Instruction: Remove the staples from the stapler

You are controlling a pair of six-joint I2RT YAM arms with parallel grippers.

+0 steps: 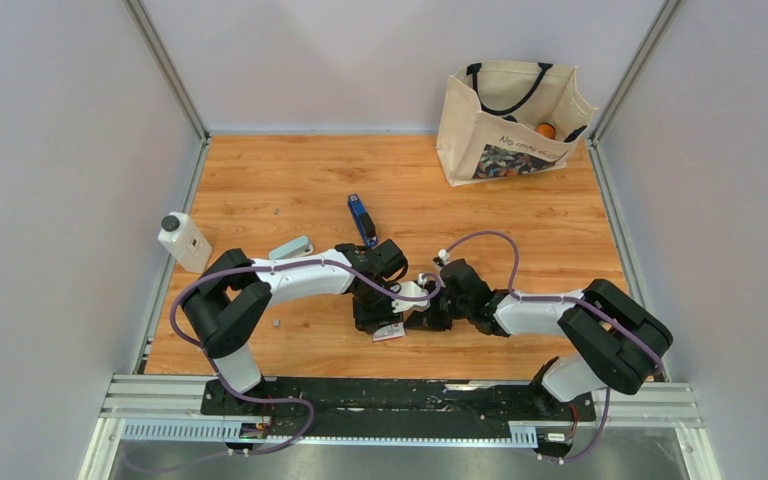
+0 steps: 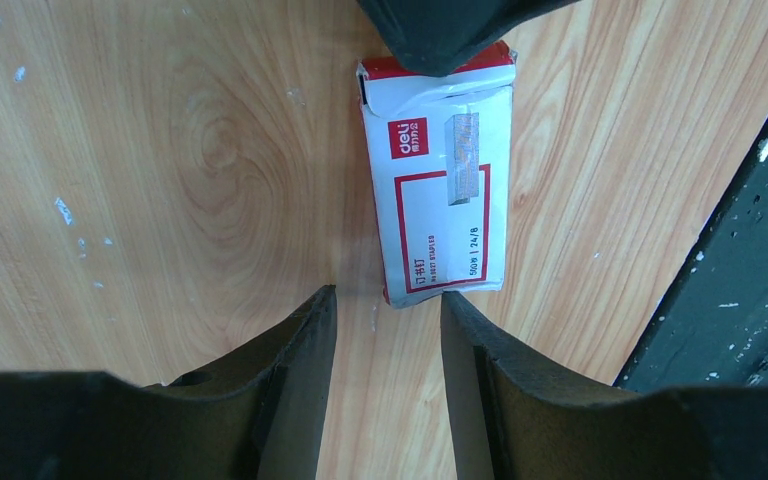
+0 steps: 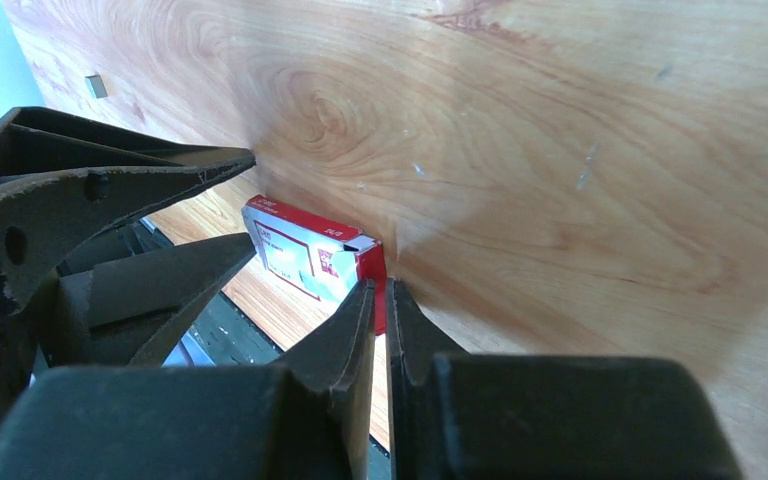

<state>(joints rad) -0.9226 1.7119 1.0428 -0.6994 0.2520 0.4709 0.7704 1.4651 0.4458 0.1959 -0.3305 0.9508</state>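
Nearest to the right wrist camera are the two fingers of the right gripper (image 3: 381, 290). They are brought almost together, with only a thin slit between them. The red end flap of the small red-and-white carton (image 3: 305, 258) sits in that slit, so I judge that they are pinching it, probably to pull the flap open or to keep the carton from sliding. The left gripper (image 2: 388, 298) is at the opposite end of the carton, its fingers spread apart with nothing between them and the tips just beside the carton's short edge. It seems placed there as a stop, or ready to take the carton by its sides. The carton lies flat on the wooden table (image 1: 290, 170), near the front edge. The stapler (image 1: 362, 220) is in neither gripper: it rests on the table further back, beside the left arm's wrist and apart from the carton. From above it is too small to tell whether it is open or whether the staples are inside it. A small grey bit (image 1: 276, 323) lies near the left arm's elbow; it may be a staple strip, but I cannot be sure. In the left wrist view the right gripper's dark tip hides the flap it touches, and from above both grippers cover most of the carton.
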